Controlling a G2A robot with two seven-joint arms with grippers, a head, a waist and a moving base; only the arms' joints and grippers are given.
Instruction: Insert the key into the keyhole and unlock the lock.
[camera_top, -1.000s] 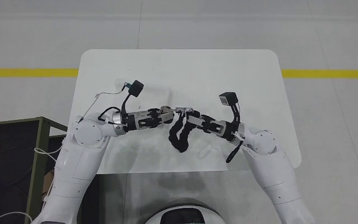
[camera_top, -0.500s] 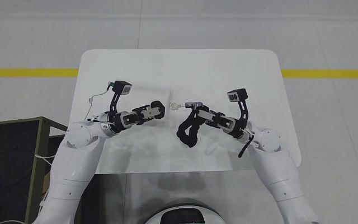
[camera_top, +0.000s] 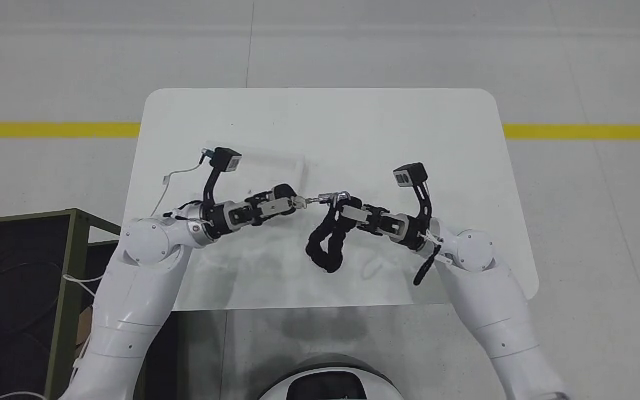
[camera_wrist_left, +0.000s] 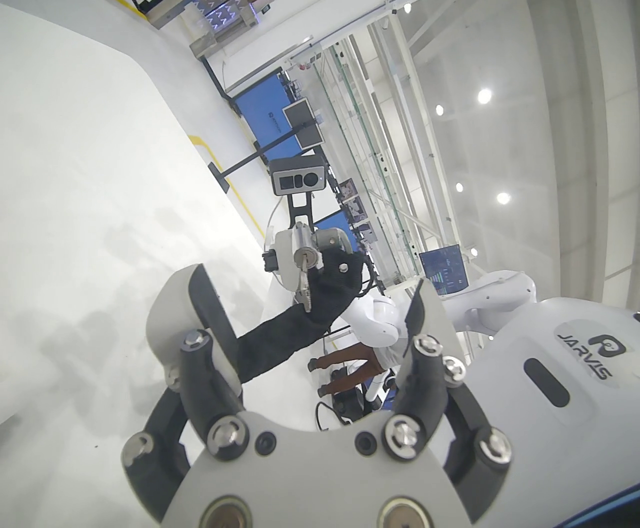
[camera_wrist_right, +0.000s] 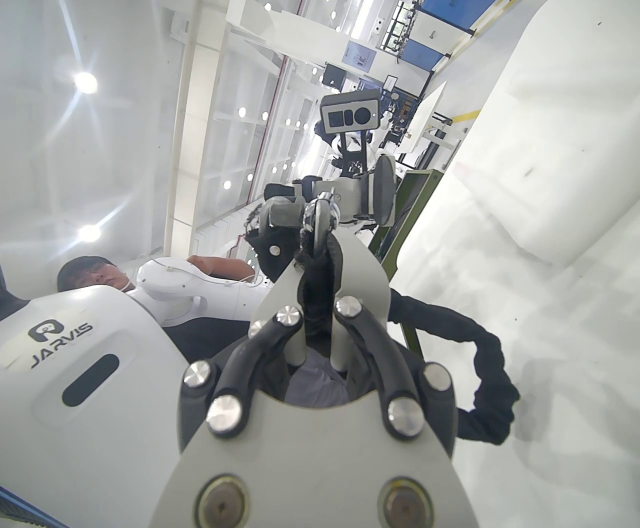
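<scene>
My right gripper (camera_top: 340, 206) (camera_wrist_right: 320, 250) is shut on the head of a black fabric-covered cable lock (camera_top: 325, 245) (camera_wrist_right: 480, 380), held above the middle of the table (camera_top: 400, 130). The cable's loop hangs down toward the table. The lock's silver cylinder (camera_wrist_left: 305, 256) (camera_wrist_right: 320, 215) faces my left gripper. A silver key (camera_top: 318, 198) (camera_wrist_left: 304, 292) hangs at the cylinder's face. My left gripper (camera_top: 296, 200) (camera_wrist_left: 310, 280) is open, a short way from the key, with nothing between its fingers (camera_wrist_left: 200, 300).
The white table has open surface all around the two arms. A dark cart with a green frame (camera_top: 40, 260) stands beside the table's left edge. A yellow floor line (camera_top: 70, 129) runs beneath the table.
The grippers met at the lock a second ago, then drew apart with the key left at the cylinder. Now the left gripper has come back close to the key.
</scene>
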